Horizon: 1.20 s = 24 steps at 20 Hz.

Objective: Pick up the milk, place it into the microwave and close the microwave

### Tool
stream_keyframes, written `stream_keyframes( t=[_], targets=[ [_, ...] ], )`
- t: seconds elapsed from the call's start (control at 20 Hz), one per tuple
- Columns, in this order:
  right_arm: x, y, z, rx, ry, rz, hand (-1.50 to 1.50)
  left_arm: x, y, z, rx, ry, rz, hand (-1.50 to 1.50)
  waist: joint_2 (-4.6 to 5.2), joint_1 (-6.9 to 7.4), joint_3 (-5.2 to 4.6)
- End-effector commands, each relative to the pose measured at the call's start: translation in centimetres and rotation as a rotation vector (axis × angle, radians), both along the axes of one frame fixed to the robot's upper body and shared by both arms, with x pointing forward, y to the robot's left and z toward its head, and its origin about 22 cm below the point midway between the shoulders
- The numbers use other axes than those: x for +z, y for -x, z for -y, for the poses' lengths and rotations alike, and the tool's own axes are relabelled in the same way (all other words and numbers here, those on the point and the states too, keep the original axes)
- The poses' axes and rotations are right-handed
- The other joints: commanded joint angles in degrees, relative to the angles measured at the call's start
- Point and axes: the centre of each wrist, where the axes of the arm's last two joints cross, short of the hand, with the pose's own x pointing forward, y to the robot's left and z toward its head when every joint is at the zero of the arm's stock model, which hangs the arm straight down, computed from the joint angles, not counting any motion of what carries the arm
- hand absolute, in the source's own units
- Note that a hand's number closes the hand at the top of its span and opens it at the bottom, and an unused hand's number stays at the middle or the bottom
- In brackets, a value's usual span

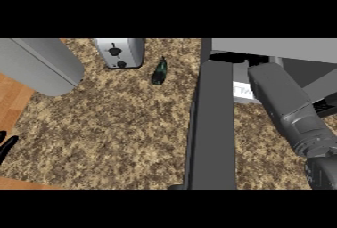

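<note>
- The speckled brown bench fills most of the view from above.
- The microwave sits at the upper right. Its dark door stands swung open, running down the middle of the view.
- The right grey forearm reaches up toward the microwave opening. The right robot hand is hidden, so its state cannot be told.
- A white patch with letters, probably the milk, shows between door and forearm. As a carton it would likely be light and crushable, best held round its sides.
- A silver toaster stands at the top.
- A dark green bottle lies beside it.
- The left robot hand rests at the left edge, fingers straight.
</note>
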Motion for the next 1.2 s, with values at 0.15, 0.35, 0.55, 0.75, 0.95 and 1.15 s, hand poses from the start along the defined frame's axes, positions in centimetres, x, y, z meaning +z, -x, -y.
stream_keyframes(
  t=[0.15,0.35,0.55,0.75,0.95,1.15],
  targets=[
    [-2.8,1.3,2.5,0.050,-0.040,-0.003,-1.50,-2.1,0.1,1.3,-0.041,0.024,-0.020,-1.50,-1.56,-2.40,-0.17],
    [-2.5,1.7,6.0,0.109,-0.103,-0.032,-1.50,-3.4,-0.4,3.0,-0.113,0.052,-0.016,-1.50,-1.99,-3.88,-0.18],
    [-4.4,2.3,4.3,0.238,-0.247,-0.048,-1.50,-3.9,-0.6,4.3,-0.219,0.027,-0.039,-1.50,-2.62,-4.64,-0.16],
    [-8.0,4.2,4.1,0.335,-0.384,-0.058,-1.50,-5.2,-0.3,4.1,-0.315,-0.005,-0.099,-1.50,-3.21,-5.97,-0.21],
    [-10.0,5.4,3.6,0.410,-0.500,-0.094,-1.50,-5.7,-2.5,5.7,-0.342,-0.058,-0.099,-1.50,-3.68,-7.27,-0.28],
    [-13.7,8.0,2.4,0.439,-0.580,-0.102,-1.50,-6.2,-2.6,8.7,-0.350,-0.084,-0.082,-1.50,-4.28,-8.10,-0.34]
  ],
)
